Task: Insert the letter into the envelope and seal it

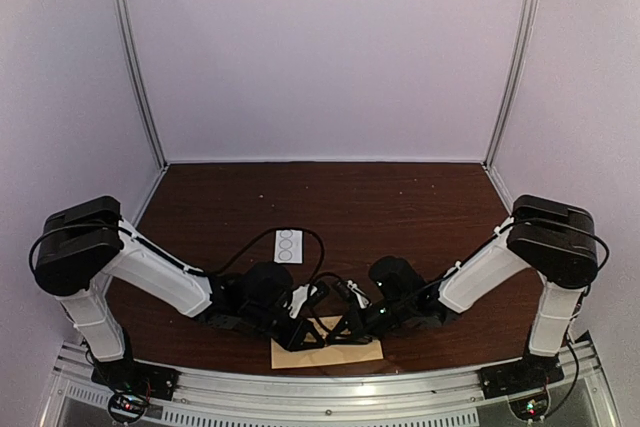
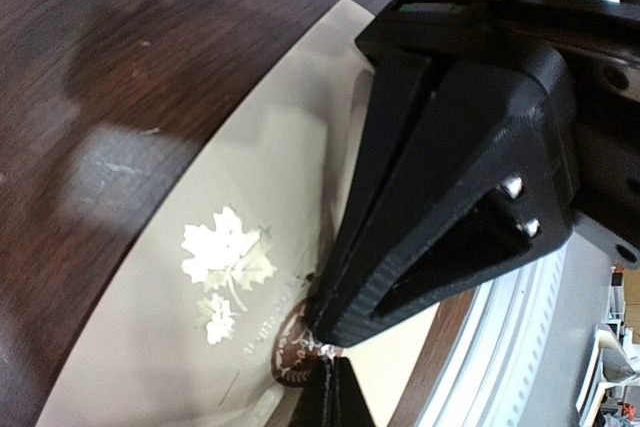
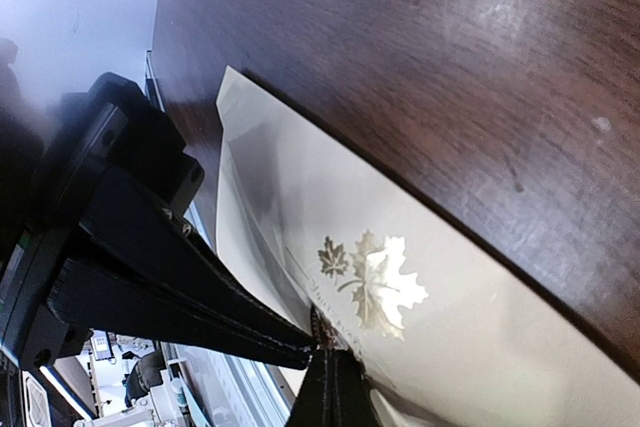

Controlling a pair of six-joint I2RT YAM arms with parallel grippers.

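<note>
The tan envelope lies at the table's near edge, flap side up, with a gold maple-leaf print. A round brown sticker sits at the flap's point and also shows in the right wrist view. My left gripper and my right gripper are both shut. Their tips meet over that sticker and touch it. In the top view they come together over the envelope, left gripper and right gripper. No letter shows.
A small white card with round stickers lies on the dark wooden table behind the left arm. The aluminium rail runs just in front of the envelope. White walls enclose the back and sides.
</note>
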